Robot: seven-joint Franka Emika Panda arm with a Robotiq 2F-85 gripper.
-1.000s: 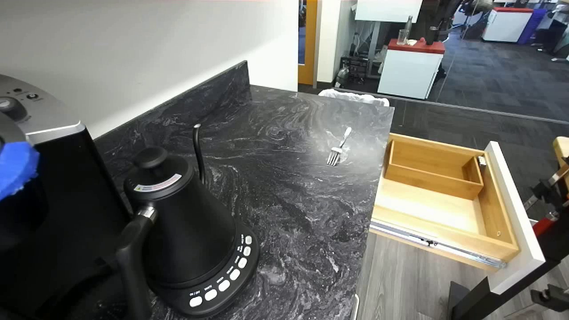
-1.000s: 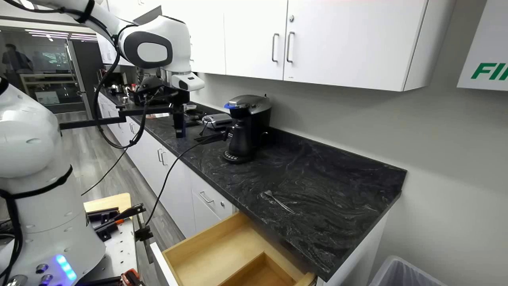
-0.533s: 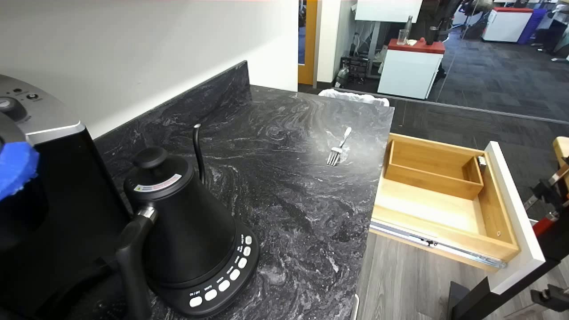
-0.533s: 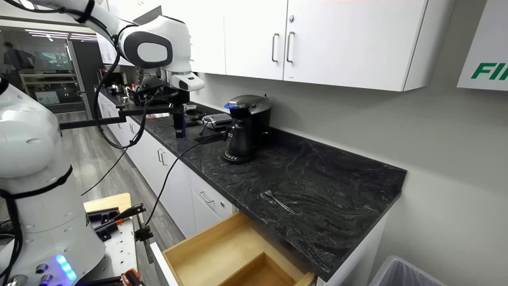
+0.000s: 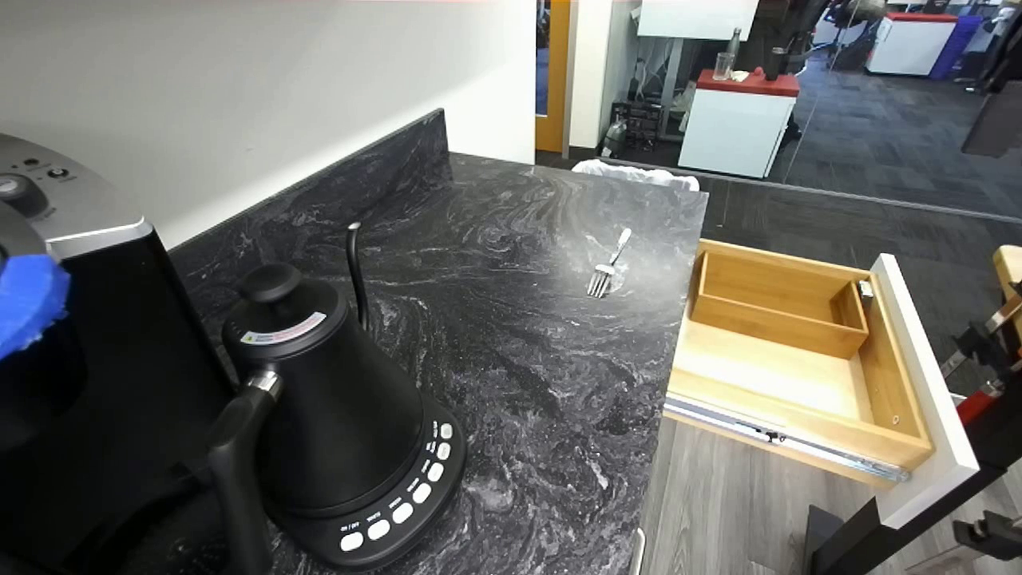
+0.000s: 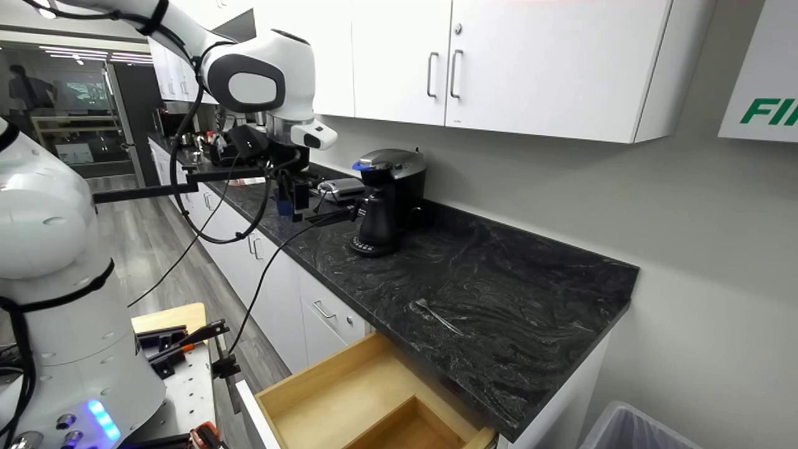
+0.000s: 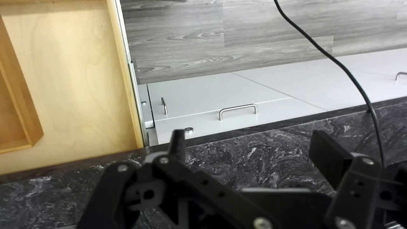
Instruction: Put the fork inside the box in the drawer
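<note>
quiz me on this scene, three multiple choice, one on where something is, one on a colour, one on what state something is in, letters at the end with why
1. Where is the fork?
A) on the floor
B) between the jaws
C) on the countertop

2. What colour is the kettle?
A) black
B) white
C) red

3. What state is the drawer in?
A) shut
B) pulled open
C) turned upside down

Right letters:
1: C, the fork lies there in both exterior views, and the wrist view shows the jaws apart with nothing held.
2: A, its body, lid and handle all look black in an exterior view.
3: B, its pale wooden inside, with the box in it, shows in both exterior views.
</note>
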